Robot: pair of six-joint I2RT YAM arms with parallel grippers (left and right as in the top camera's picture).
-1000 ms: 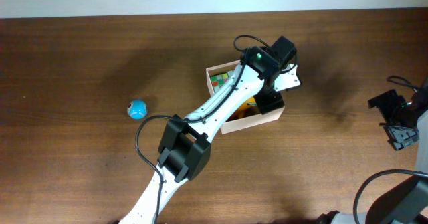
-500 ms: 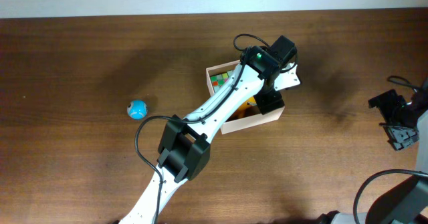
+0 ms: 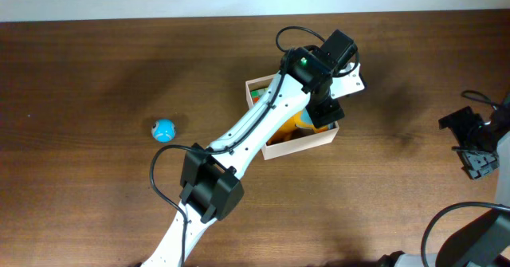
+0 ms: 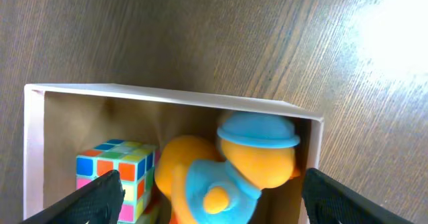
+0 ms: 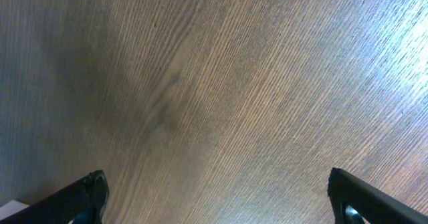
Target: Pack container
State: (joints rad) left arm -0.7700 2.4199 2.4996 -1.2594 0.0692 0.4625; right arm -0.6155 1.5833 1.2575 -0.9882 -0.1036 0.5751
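Wood table (image 3: 96,68): one.
- Left gripper (image 3: 325,110) hangs above container's right half; wrist view shows jaws spread wide, nothing between them.
- Right gripper (image 5: 217,192) at far right over bare wood, also spread, empty.
- Container (image 3: 299,147): one, centre-right of table. Holds one orange toy figure with blue cap (image 4: 231,170) and one colour cube (image 4: 114,167), side by side.
- Blue ball (image 3: 163,129): one, loose, well apart to left of container. Round, so no long axis.

Judgement: left arm nearer, ball next.

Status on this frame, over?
Left tool open above container. Right tool open over table. Cube, orange figure inside; blue ball outside.
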